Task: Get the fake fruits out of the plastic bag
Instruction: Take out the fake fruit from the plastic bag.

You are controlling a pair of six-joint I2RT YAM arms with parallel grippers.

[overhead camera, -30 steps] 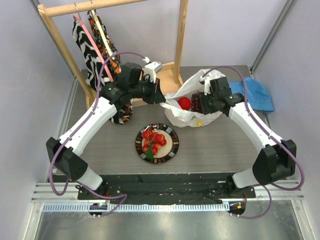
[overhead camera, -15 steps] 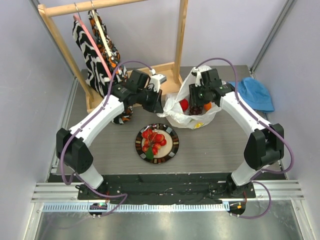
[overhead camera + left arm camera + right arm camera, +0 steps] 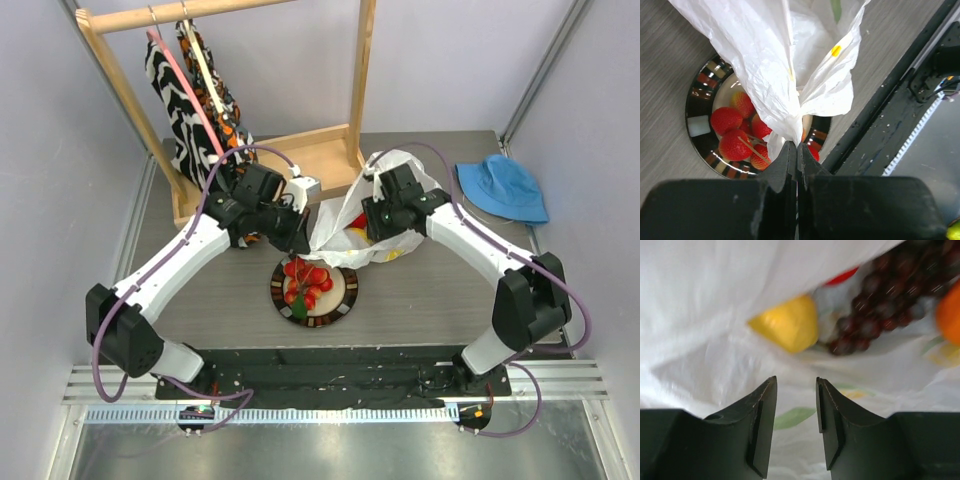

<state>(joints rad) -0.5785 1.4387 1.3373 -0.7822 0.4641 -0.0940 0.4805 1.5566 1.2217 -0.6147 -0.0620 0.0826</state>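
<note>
The plastic bag [image 3: 335,215] lies crumpled just behind the striped plate [image 3: 350,300]. My left gripper [image 3: 300,238] is shut on a bunched edge of the bag [image 3: 765,60], pinched at the fingertips [image 3: 796,146] and lifted over the plate [image 3: 697,82]. Red berries [image 3: 305,280] rest on that plate. My right gripper [image 3: 372,222] stands open at the bag's mouth, nothing between its fingers [image 3: 795,385]. Ahead of it inside the bag [image 3: 715,365] lie a yellow lemon [image 3: 787,322], dark purple grapes [image 3: 875,305], an orange [image 3: 949,312] and a sliver of red apple [image 3: 842,276].
A blue hat [image 3: 500,188] lies at the right rear of the table. A wooden clothes rack [image 3: 300,160] with hanging patterned garments [image 3: 185,100] stands at the back left. The black table edge [image 3: 890,115] runs close to the plate.
Both arms have shifted left and nearer, dragging the bag toward the plate. The left gripper kept its hold on the bag; the right gripper pushed further into the bag's mouth.
</note>
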